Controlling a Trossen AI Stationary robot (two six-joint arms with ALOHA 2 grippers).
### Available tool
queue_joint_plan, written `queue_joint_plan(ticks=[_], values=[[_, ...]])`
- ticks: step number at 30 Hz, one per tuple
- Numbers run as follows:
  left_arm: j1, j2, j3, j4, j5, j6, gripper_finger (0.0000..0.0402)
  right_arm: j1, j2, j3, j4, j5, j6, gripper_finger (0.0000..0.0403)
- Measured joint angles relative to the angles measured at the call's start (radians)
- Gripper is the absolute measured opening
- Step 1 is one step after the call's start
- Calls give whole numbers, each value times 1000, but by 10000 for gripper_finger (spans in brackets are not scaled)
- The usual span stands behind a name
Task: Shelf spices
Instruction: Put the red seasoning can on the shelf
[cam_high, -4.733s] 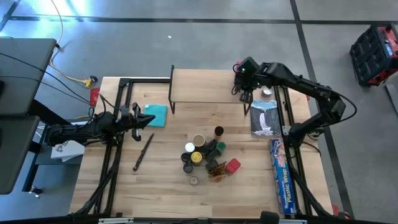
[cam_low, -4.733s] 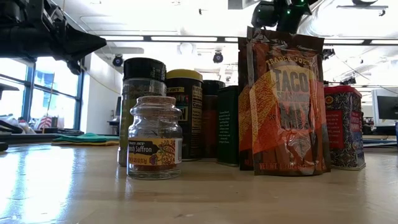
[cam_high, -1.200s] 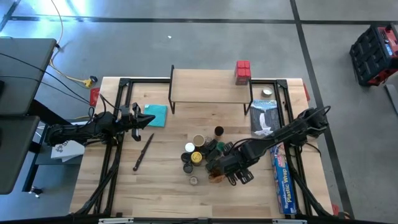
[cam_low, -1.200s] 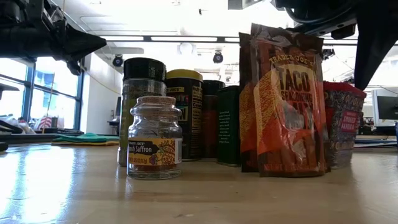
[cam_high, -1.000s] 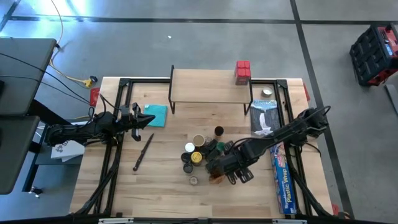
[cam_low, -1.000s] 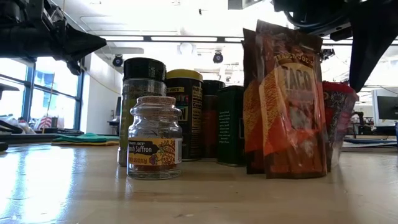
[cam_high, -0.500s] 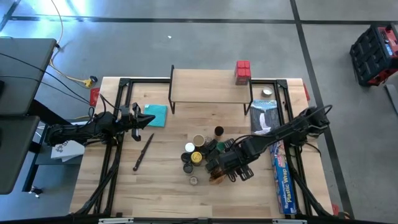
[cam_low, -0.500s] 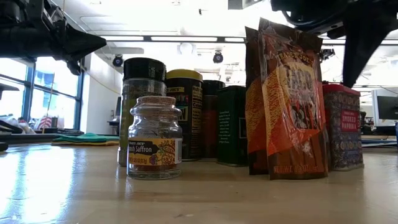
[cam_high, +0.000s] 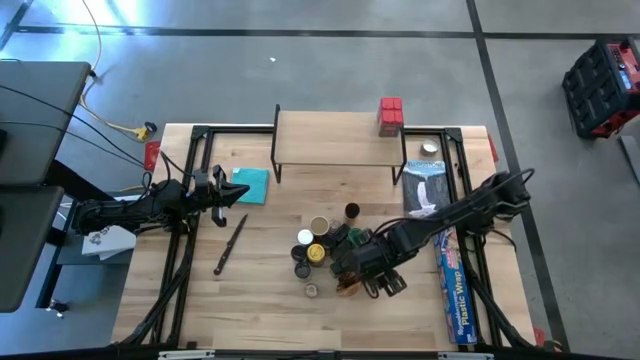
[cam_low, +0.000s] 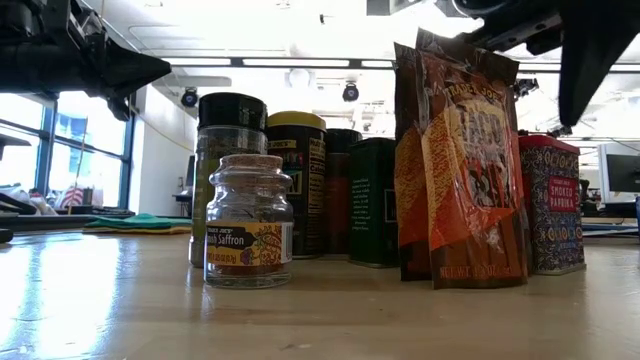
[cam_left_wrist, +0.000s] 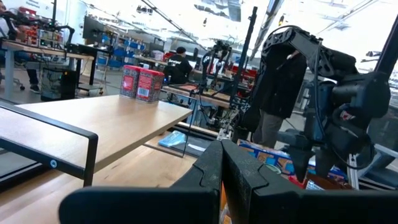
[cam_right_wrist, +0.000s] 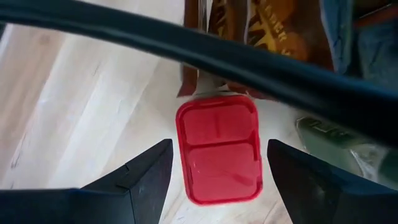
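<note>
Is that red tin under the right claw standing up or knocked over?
Upright. The red tin shows its lid to the wrist camera, and it stands on the table in the low view.

Two dark jointed arms with black cables.

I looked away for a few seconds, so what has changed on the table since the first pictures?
The right gripper left the shelf, where two red boxes now stand, and came down open over the red tin in the spice cluster. The taco packets turned slightly. The left gripper, shut beside the teal cloth, and the jars stayed put.
</note>
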Motion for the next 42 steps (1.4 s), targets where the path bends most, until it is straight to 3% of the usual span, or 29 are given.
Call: queue_joint_plan(ticks=[12,21,28,42], values=[[0,0,0,-1,3,0,1,4,52,-1,-19,71,76,254],[0,0,0,-1,4,0,1,1,48,2,-20,68,107,190],[0,0,0,0,4,0,1,2,48,2,-24,62,130,173],[0,0,0,-1,4,0,1,9,54,27,-51,52,178,169]])
